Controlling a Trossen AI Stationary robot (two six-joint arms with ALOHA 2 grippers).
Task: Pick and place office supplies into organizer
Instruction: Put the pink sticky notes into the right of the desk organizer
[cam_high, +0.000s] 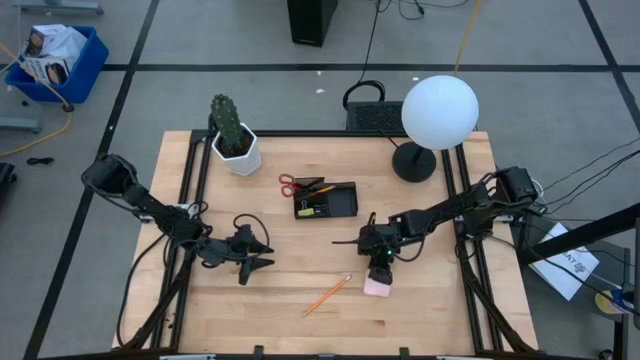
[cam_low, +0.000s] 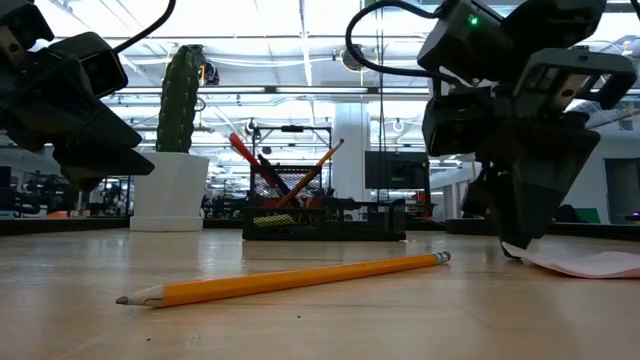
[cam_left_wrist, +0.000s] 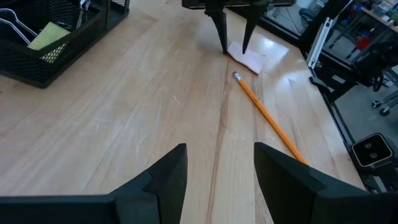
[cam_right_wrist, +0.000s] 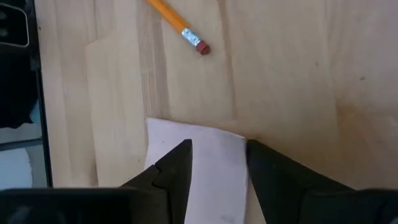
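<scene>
A pink sticky-note pad lies flat on the wooden table. My right gripper stands over its far edge, open and pointing down, one finger over the pad and the other just beyond that edge. An orange pencil lies on the table between the two grippers. My left gripper hovers open to the pencil's left, holding nothing. The black organizer sits farther back, with red-handled scissors and a pencil leaning out of it. My right gripper comes at the sticky-note pad's far edge from above with open fingers. Their tips are level with the pad in the low view, but I cannot tell whether they touch it. The pad lies flat on the table.
A white hexagonal cactus pot stands at the far left of the table. A globe lamp stands at the far right. Bare wood lies around the pencil and along the near edge.
</scene>
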